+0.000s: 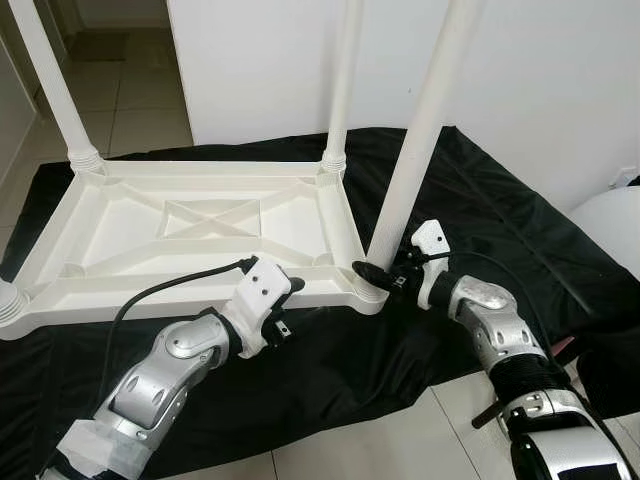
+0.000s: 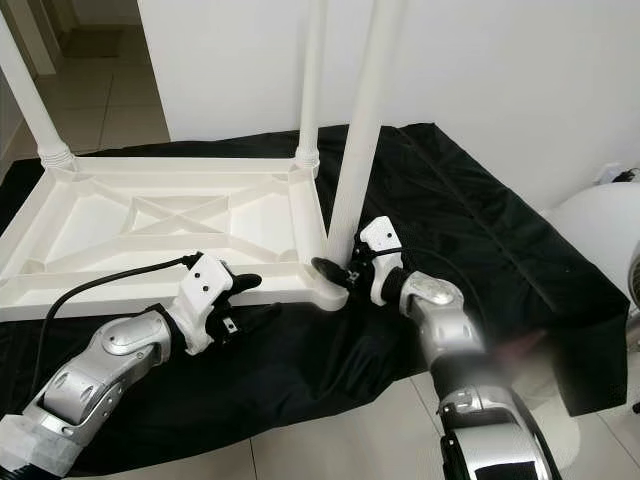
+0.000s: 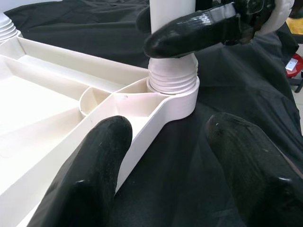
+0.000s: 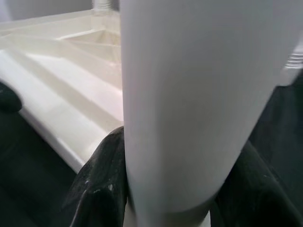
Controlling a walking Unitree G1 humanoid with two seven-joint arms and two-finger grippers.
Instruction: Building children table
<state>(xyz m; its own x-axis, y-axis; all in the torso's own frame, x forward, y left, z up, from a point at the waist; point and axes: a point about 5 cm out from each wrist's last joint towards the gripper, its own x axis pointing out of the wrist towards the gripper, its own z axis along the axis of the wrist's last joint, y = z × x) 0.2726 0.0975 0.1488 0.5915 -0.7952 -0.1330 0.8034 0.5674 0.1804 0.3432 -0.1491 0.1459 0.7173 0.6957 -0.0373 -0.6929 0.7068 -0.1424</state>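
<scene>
Four white legs rise from the upturned tabletop (image 1: 190, 225); right claw (image 1: 385, 272) clamps one leg (image 1: 425, 130), left claw (image 3: 170, 161) spread.

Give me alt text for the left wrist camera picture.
The right claw grips a white table leg just above its threaded base, seated in the corner socket of an upturned white tabletop. The left claw hovers open nearby over black cloth.
</scene>
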